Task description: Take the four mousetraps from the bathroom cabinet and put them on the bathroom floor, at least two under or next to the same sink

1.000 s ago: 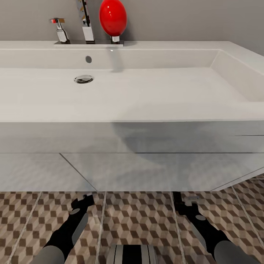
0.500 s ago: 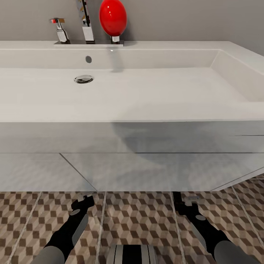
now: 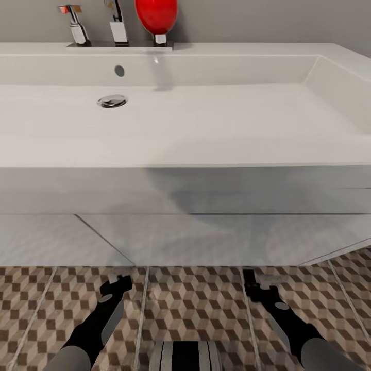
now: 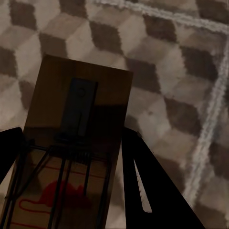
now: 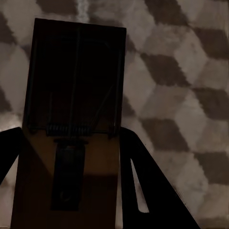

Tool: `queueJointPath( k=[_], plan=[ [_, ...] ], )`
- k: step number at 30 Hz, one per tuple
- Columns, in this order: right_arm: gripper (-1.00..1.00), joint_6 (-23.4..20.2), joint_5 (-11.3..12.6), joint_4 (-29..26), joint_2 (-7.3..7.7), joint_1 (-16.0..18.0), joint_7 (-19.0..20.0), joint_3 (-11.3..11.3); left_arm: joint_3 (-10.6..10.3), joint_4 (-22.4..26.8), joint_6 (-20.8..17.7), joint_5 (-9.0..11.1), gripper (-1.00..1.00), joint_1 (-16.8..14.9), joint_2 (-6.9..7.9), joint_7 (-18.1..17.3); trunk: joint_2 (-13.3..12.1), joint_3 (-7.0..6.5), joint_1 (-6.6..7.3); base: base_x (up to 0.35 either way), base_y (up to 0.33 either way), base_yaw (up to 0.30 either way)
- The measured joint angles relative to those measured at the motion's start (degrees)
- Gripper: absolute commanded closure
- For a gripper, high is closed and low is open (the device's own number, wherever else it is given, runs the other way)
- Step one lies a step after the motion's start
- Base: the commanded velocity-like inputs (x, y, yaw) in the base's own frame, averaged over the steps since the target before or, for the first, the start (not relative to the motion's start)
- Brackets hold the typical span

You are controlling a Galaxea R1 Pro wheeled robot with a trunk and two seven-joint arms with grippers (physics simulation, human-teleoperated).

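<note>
Two mousetraps are in hand. In the left wrist view a brown mousetrap (image 4: 81, 95) with dark wire and a red mark sits between dark fingers, my left gripper (image 4: 71, 136) shut on it. My right gripper (image 5: 71, 131) is shut on another mousetrap (image 5: 76, 71). Both hang low over the cube-patterned bathroom floor (image 3: 196, 304), and I cannot tell whether the traps touch it. In the head view the left gripper (image 3: 121, 282) and right gripper (image 3: 256, 281) reach just in front of the wide white sink (image 3: 206, 118).
The sink's white drawer unit (image 3: 206, 237) stands directly ahead of both grippers and overhangs the tiles. Chrome taps (image 3: 77, 28) and a red oval object (image 3: 156, 14) stand on the sink's back ledge. My own base (image 3: 185, 356) shows at the bottom edge.
The head view has shifted, so the sink sits a little higher in the picture. Both arms keep their places over the tiles, still holding the traps.
</note>
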State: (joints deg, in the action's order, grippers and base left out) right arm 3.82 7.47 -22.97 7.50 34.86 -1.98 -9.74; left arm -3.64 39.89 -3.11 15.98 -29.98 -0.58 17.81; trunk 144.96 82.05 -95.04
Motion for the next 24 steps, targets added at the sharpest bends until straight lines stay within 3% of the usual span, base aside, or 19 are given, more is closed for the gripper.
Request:
queueJointPath(
  k=[3, 8, 12, 16, 24],
  plan=[
    [1.0, 0.0, -0.04, 0.0, -0.01, 0.0, 0.0, 0.0, 0.01, 0.05, 0.1, 0.0, 1.0, 0.01, 0.01, 0.01, 0.04, 0.67, -0.08, 0.0, 0.0, 0.0],
    [1.0, 0.86, -0.12, -0.01, 0.0, -0.08, 0.3, 0.04, 0.1, 0.19, 0.2, 0.06, 1.0, 0.0, -0.06, 0.02, 0.04, 0.67, -0.07, 0.0, 0.0, 0.0],
    [1.0, 5.45, -0.01, -0.01, 0.06, -0.27, 0.49, 0.08, 0.18, 0.47, 0.53, 0.08, 1.0, 0.01, -0.07, 0.32, 0.04, 0.67, -0.07, 0.0, 0.0, 0.0],
    [1.0, 7.13, 0.0, -0.01, 0.13, -0.33, 0.56, 0.08, 0.18, 0.64, 0.85, 0.09, 1.0, 0.01, -0.08, 0.54, 0.04, 0.67, -0.07, 0.0, 0.0, 0.0],
    [1.0, 7.79, -0.09, -0.22, 0.17, -0.35, 0.55, 0.07, 0.23, 1.03, 4.71, -0.18, 1.0, 0.03, -0.06, 0.47, 0.04, 0.67, -0.07, 0.0, 0.0, 0.0]
  ],
)
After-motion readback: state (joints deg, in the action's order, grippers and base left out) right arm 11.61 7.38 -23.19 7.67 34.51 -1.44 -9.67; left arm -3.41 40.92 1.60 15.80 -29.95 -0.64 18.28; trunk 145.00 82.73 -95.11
